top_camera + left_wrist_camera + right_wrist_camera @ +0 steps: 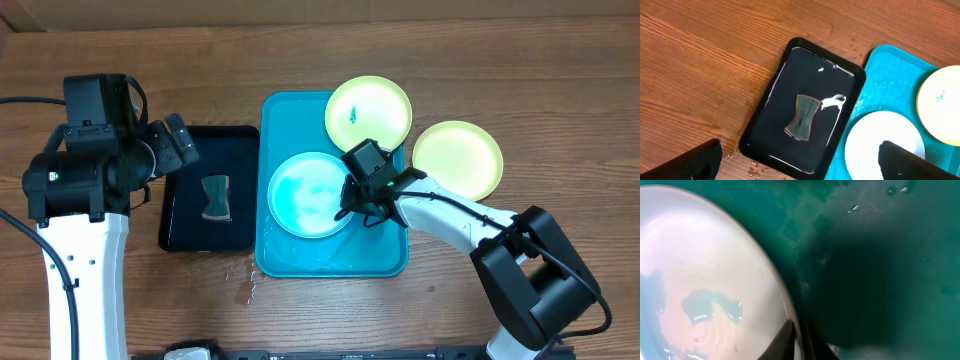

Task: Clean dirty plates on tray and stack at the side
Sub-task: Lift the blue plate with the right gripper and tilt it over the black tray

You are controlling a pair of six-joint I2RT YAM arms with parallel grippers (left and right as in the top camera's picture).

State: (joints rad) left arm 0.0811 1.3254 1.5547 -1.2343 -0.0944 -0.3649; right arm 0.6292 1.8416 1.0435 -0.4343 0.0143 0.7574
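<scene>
Overhead: the turquoise tray [290,110] is seen at table centre; the blue plate [305,195] lies in its 7 o'clock half, wet; the right gripper [352,205] is set at that plate's 3 o'clock rim; a smudged green plate [368,110] overhangs the tray's 1 o'clock corner, judged not yet cleaned; a second green plate [457,160] is laid off the tray at 3 o'clock, probably as the base of the stack; the black tray [175,215] sits at 9 o'clock, with the sponge [215,198] in it and the left gripper [180,145] above its 10 o'clock corner.

Left wrist: the fingers [695,165] are spread wide, nothing between them; the sponge is parked flat in a film of water, judged so it stays wet and within reach.

Right wrist: the fingertips [785,342] are pinched on the blue plate's rim; a teal smear [710,307] is noted in the water; the rim is judged the only hold a shallow plate offers; whether the plate is lifted cannot be told.
</scene>
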